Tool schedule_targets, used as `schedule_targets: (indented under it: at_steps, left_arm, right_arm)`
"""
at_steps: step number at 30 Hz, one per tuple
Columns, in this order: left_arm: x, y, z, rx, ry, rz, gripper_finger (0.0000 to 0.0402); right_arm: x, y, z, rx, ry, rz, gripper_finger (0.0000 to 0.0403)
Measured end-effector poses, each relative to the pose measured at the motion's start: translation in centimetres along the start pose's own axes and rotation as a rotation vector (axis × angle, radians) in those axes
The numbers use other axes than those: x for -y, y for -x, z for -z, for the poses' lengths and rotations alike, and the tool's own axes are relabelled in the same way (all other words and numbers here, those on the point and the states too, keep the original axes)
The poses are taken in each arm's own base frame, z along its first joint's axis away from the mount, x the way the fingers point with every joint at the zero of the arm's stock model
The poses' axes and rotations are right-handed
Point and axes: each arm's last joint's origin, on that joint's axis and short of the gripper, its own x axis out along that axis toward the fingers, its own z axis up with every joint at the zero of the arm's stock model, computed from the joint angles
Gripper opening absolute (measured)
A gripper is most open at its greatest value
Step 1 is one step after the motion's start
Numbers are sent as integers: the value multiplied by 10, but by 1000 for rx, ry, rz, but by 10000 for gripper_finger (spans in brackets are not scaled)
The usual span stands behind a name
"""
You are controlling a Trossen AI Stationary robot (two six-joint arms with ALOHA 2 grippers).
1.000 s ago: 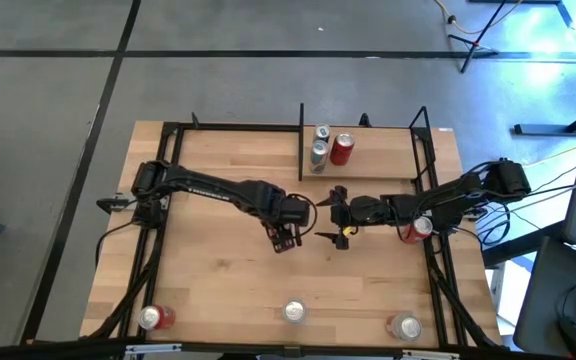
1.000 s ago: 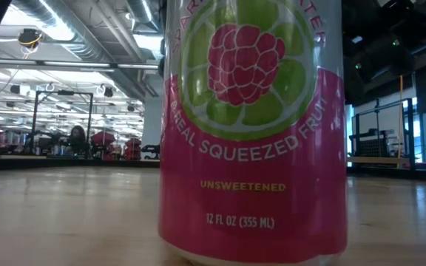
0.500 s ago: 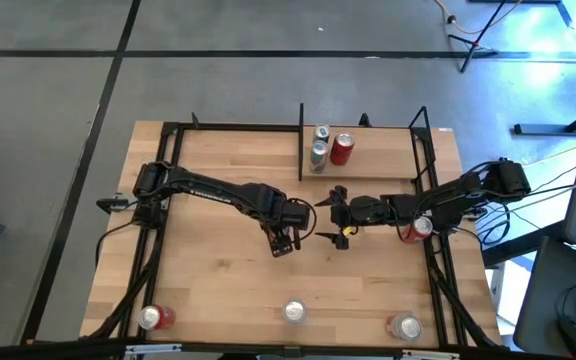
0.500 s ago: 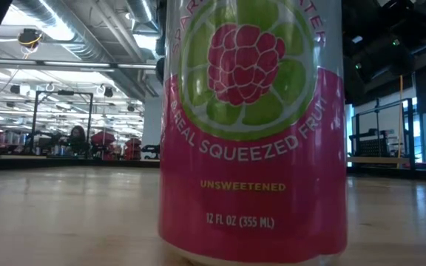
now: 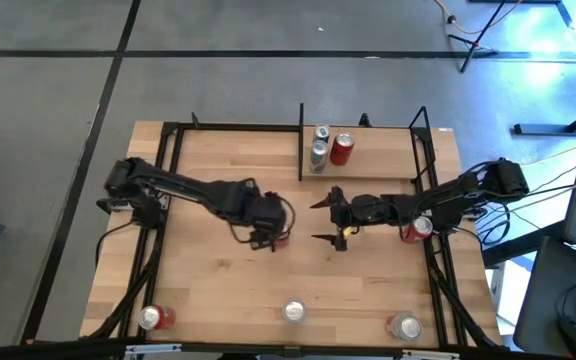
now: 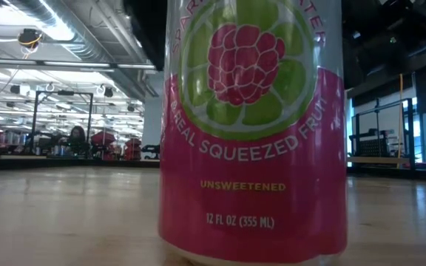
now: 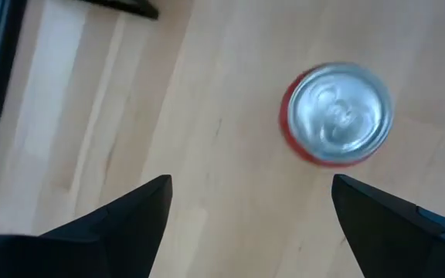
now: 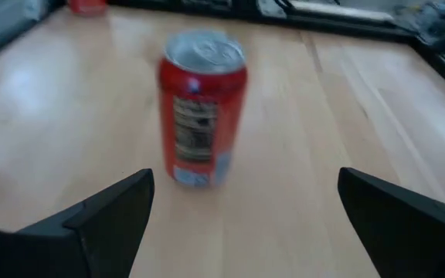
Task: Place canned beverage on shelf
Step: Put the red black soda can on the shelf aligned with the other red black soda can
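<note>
A red can point(image 5: 282, 238) stands upright on its base at the middle of the table. It also shows from above in the left wrist view point(image 7: 337, 114) and from the side in the right wrist view point(image 8: 202, 108). My left gripper point(image 5: 266, 237) is open and empty, just left of the can and above it. My right gripper point(image 5: 320, 221) is open and empty, level, pointing at the can from its right. The shelf point(image 5: 378, 160) at the far right holds three upright cans point(image 5: 320, 143).
Three cans stand along the near edge point(image 5: 151, 318), point(image 5: 295, 312), point(image 5: 405, 326); the middle one fills the low view point(image 6: 254, 125). Another red can point(image 5: 415, 230) stands under my right arm. Black frame bars point(image 5: 301, 140) bound the shelf and the table's sides.
My left gripper has drawn back toward the table's left edge, uncovering the red can, which stands at the table's middle. My right gripper has risen slightly and tilted up toward level.
</note>
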Motion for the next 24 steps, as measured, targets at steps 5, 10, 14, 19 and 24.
schedule_targets:
  at_steps: [5, 10, 14, 19, 24]
  left_arm:
    - [0, -18, 44, 64, 64, 0, 338]
    - [0, -46, 76, 225, 125, -22, 338]
    - [5, -70, 88, 355, 133, -40, 338]
    - [6, -89, 91, 444, 147, 1, 338]
    - [7, -90, 89, 468, 146, 23, 338]
  right_arm:
    - [-3, -17, 7, 61, -4, -26, 395]
    - [-5, -45, 8, 45, -12, -47, 395]
    - [-8, -64, 6, 31, -13, -51, 395]
    - [-8, -73, 4, 22, -5, -45, 395]
    - [-6, -73, 3, 19, -6, 41, 395]
